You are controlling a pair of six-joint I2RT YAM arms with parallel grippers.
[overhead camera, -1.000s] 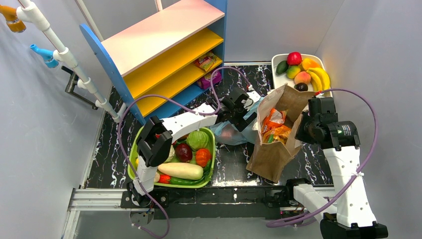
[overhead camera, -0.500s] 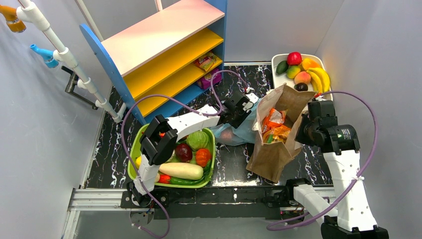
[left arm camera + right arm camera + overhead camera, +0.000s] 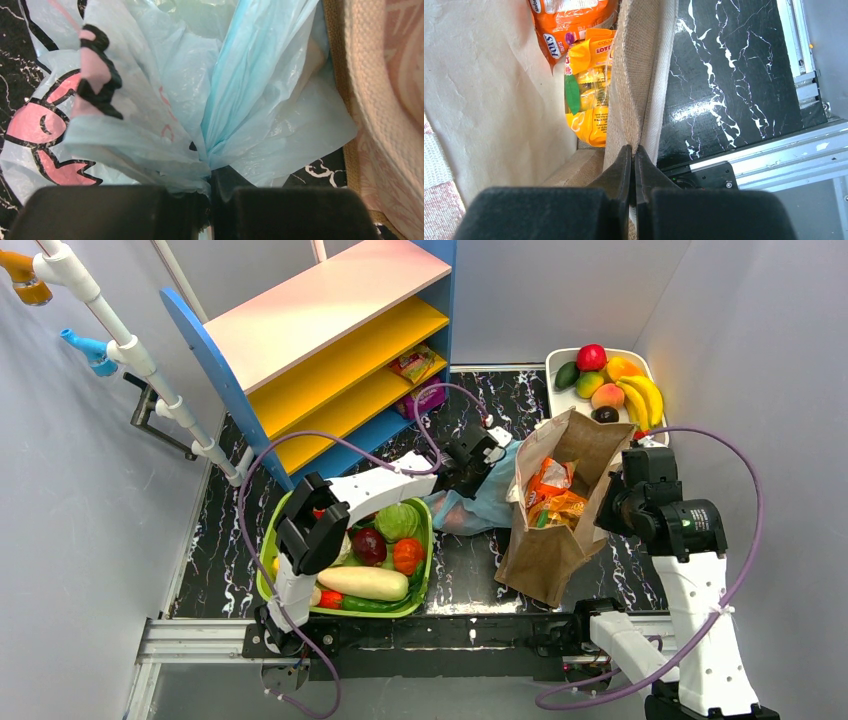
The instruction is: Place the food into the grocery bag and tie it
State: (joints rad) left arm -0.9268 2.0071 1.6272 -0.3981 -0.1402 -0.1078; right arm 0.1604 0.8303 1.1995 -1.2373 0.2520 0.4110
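Your left gripper (image 3: 211, 175) is pinching the bag's (image 3: 250, 90) gathered neck, likely for tying. Bag is lying just left of the paper bag (image 3: 639, 75), whose wall your right gripper (image 3: 634, 155) is clamping steady.

The grocery bag (image 3: 260, 90) is thin, crinkled, translucent plastic with a faint sheen; the brown bag (image 3: 499, 100) is matt, creased paper inside, with a coarse woven rim; the snack packets (image 3: 574, 20) are glossy film; the table (image 3: 724, 75) is polished, black, marble-patterned.
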